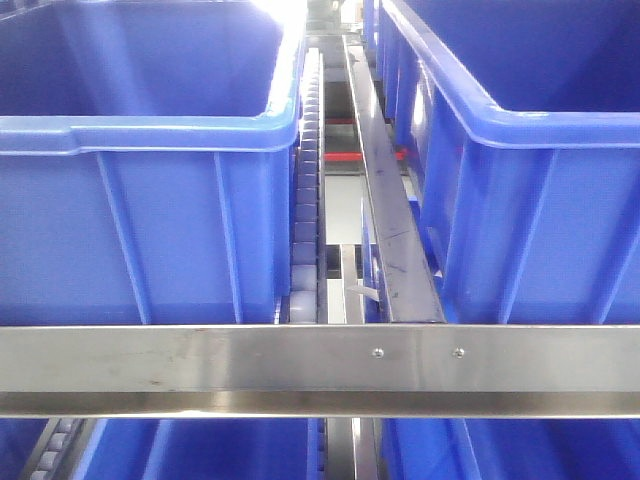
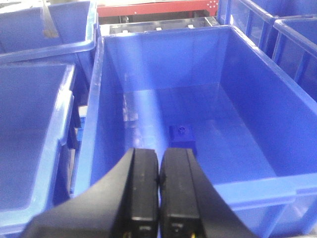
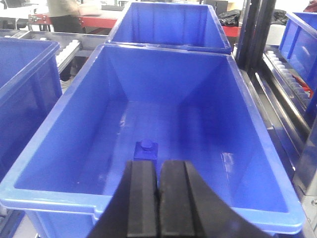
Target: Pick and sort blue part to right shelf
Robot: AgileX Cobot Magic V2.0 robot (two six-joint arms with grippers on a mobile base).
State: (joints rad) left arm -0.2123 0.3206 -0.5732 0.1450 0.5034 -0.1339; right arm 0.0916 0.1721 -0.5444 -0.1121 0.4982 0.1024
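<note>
Both arms hover above crates, left gripper [image 2: 158, 198] and right gripper [image 3: 158, 198] closed, empty; the small blue part [image 2: 182, 136], probably the target, lies on its crate's [image 2: 257, 186] floor.

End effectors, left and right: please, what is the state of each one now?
Left end effector: closed, holding nothing, above a crate.
Right end effector: closed, holding nothing, above another crate.

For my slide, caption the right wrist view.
Right pincer, shut, above a blue crate holding one small blue block.
</note>
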